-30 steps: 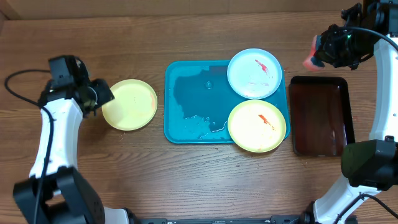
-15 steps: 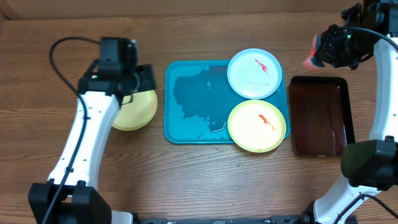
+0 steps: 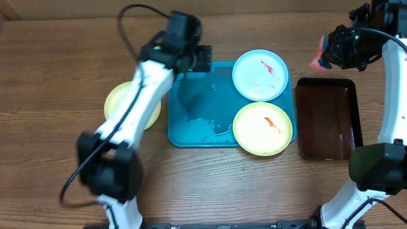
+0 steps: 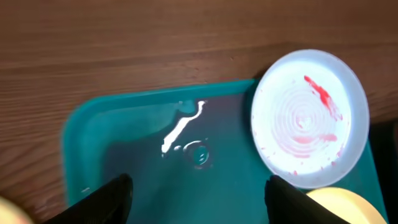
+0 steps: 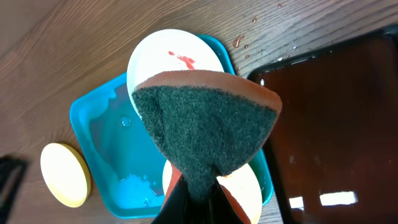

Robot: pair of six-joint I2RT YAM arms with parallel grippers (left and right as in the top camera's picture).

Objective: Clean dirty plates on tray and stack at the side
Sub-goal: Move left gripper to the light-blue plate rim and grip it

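The teal tray (image 3: 191,95) holds a light blue-white plate (image 3: 260,75) with red smears at its back right. In front of that plate is a yellow plate (image 3: 262,128) with an orange smear. Another yellow plate (image 3: 117,105) lies on the table left of the tray, partly under my left arm. My left gripper (image 3: 205,60) hovers open over the tray's back left part. In its wrist view the gripper (image 4: 199,186) has only wet tray (image 4: 124,149) between the jaws, and the blue-white plate (image 4: 309,118) is to the right. My right gripper (image 5: 199,193) is shut on a green-faced sponge (image 5: 208,118), held high at the back right.
A dark brown-red tray (image 3: 325,117) lies right of the teal tray. Water pools on the teal tray's floor (image 3: 206,124). The left arm's cable loops over the back left of the table.
My left arm has swung right and back, from the yellow plate on the table to above the tray's back left, its jaws a little wider. The right arm has not moved.
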